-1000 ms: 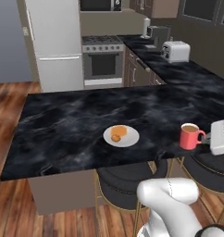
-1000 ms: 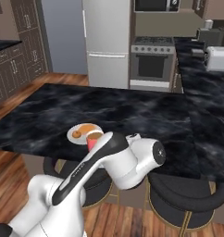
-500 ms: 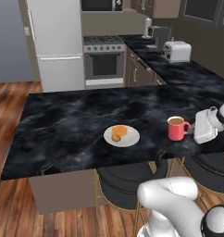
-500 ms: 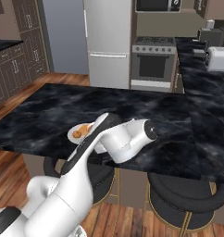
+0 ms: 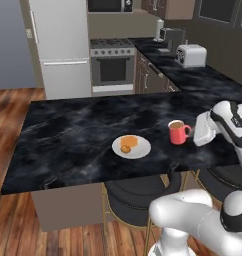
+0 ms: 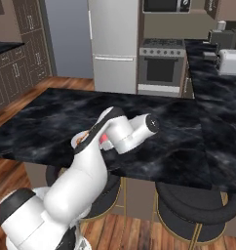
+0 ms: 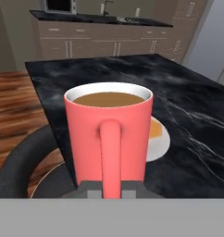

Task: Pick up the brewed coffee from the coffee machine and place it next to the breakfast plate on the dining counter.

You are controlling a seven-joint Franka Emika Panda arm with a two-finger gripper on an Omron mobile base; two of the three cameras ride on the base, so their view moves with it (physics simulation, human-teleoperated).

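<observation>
The small red mug of brown coffee [image 5: 178, 132] is held upright in the air above the near right part of the large island counter with the black white-veined marble top [image 5: 78, 130], its handle turned right toward the white two-finger gripper [image 5: 194, 134]. The gripper reaches in from the right at mug height, its tip right at the handle. In the hand view the mug [image 7: 109, 136] stands close before the camera, handle facing it, and the dark fingertips [image 7: 90, 190] sit low on either side of the handle's foot, clamped on the handle. The small round white plate with orange-brown pastry pieces [image 5: 131, 146] lies just left of the mug and a little nearer, close but apart from it; in the hand view its rim [image 7: 159, 139] peeks out behind the mug's right side. On the black-topped wall counter at the far right stand a white slotted toaster [image 5: 191, 55] and, farther back, a boxy dark coffee machine [image 5: 170, 37]. Round dark stools [image 5: 135, 192] stand tucked under the island's near edge.
</observation>
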